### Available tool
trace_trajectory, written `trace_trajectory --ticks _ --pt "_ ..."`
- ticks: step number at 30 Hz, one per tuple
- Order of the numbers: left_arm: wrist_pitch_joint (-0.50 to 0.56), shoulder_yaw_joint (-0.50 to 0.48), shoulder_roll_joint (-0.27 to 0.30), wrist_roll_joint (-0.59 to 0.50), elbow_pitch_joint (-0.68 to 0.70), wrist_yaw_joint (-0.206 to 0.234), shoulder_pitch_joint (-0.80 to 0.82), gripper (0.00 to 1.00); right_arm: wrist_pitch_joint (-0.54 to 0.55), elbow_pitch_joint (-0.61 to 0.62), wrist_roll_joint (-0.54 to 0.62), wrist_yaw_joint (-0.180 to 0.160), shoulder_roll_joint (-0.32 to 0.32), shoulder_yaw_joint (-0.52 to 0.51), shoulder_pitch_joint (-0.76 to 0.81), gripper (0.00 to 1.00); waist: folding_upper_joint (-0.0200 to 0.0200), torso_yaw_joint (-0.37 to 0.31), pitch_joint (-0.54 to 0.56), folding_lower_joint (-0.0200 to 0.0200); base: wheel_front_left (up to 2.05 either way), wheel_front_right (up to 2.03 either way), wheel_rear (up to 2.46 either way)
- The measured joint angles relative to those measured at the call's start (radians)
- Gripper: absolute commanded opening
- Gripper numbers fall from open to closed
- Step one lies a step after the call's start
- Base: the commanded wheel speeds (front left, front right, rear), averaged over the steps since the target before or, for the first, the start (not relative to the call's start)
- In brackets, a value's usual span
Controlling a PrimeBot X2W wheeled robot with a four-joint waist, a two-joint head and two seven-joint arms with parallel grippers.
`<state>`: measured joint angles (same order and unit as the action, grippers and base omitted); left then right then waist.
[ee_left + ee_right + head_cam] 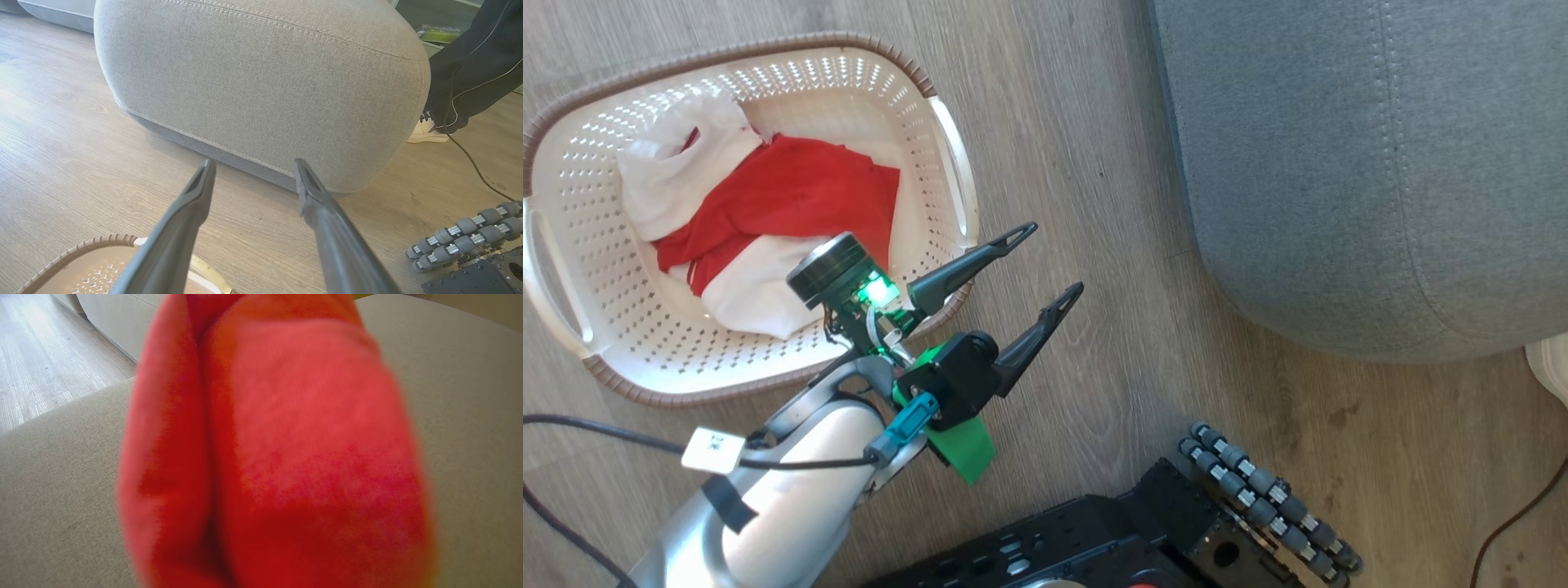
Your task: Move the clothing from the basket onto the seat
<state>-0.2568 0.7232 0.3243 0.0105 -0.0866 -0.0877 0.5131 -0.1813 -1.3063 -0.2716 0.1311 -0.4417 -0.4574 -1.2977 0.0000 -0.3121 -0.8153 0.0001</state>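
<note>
A heap of red and white clothing [784, 196] lies in the basket [947, 147], which stands on the wooden floor [1094, 122] just beside the seat [1339, 163], a strip of boards between them. More red cloth [286, 457] hangs blurred and close before the right wrist camera, above the seat's flat top, with the grey fabric showing on both sides of it. It hides the right pincer's fingers, but that pincer grips it. The left pincer [1057, 256] stands open and holds nothing, its two dark fingers spread and pointing toward the seat's rounded side. It hovers over the basket rim nearest the seat, and in its own wrist view the brown rim shows below the fingers. The robot's black base with grey rollers [1266, 506] sits on the floor near the seat's rounded corner. A person's white shoe [427, 132] and dark trouser leg [470, 73] stand right against the seat's other side, with a thin cable [470, 159] trailing on the floor there.
</note>
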Motion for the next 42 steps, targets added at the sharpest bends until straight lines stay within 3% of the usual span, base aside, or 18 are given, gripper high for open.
trace_trajectory --ticks 1,2,12,19,34,42 --pt "0.000 0.001 -0.001 0.000 -0.001 0.000 0.000 1.00 -0.007 -0.001 0.004 0.000 0.000 -0.005 0.001 0.42 0.0000 0.000 0.004 0.0000 0.00 0.00 0.00" --pt "0.000 0.001 -0.001 0.000 -0.001 0.000 0.000 1.00 -0.014 -0.002 0.013 0.000 -0.002 -0.010 0.002 1.00 0.0000 0.000 0.007 -0.0001 0.00 0.00 0.00" --pt "0.000 0.019 -0.019 0.002 -0.014 0.000 -0.002 1.00 -0.030 -0.008 0.066 0.000 -0.004 -0.061 0.045 1.00 0.0001 0.002 0.073 -0.0001 0.00 0.00 0.00" --pt "0.000 0.017 -0.072 0.038 -0.025 -0.001 -0.025 1.00 0.014 -0.009 0.139 0.000 -0.002 -0.048 0.083 1.00 0.0001 0.004 0.171 -0.0001 0.00 0.00 0.00" --pt "0.000 -0.023 -0.189 0.051 -0.030 -0.024 -0.112 1.00 0.042 -0.004 0.213 0.000 0.000 0.148 0.078 1.00 0.0001 0.033 0.380 -0.0001 0.00 0.00 0.00" --pt "0.000 -0.079 -0.236 0.051 -0.027 -0.032 -0.170 1.00 0.027 0.089 0.075 0.000 0.047 0.304 0.059 1.00 0.0001 0.067 0.490 -0.0001 0.00 0.00 0.00"
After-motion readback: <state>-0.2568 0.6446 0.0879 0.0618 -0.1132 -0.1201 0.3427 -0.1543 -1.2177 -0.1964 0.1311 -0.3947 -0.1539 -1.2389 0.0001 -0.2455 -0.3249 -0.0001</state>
